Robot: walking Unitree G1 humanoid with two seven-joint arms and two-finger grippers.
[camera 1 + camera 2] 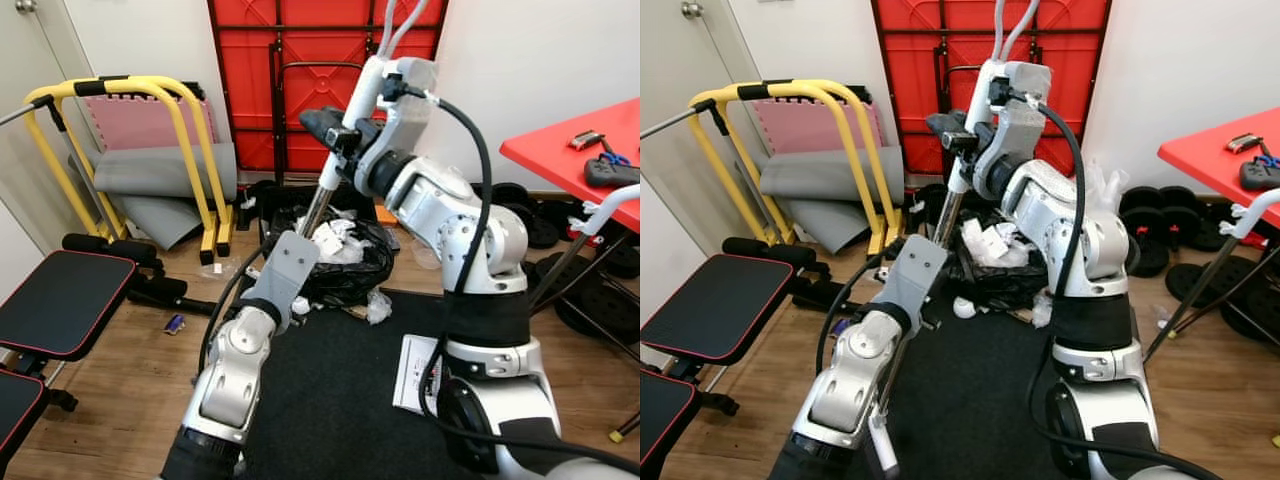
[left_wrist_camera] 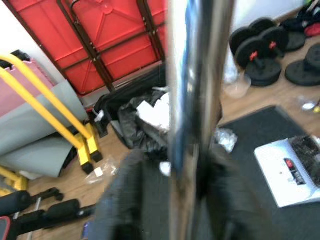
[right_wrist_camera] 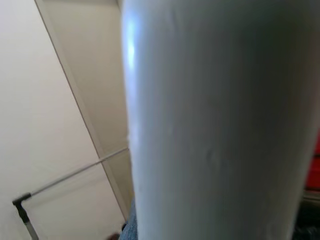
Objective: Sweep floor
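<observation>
Both grippers are on the broom handle (image 1: 322, 190), which runs up the middle of the scene, tilted, w/ its head showing at the bottom beside the left arm. The right gripper (image 1: 345, 135) is clamped on the white upper part; the left gripper (image 1: 300, 235) is lower on the metal shaft, fingers closed round it as far as the wrist view shows. Risks: the black trash bag (image 1: 340, 255) sits just beyond the handle's lower end, so a wide stroke probably drags it and spills the paper scraps (image 1: 378, 305) further. The edge of the black mat (image 1: 330, 380) may catch the head. The red table (image 1: 570, 150) & dumbbells (image 1: 1155, 225) on the right leave little swing room.
</observation>
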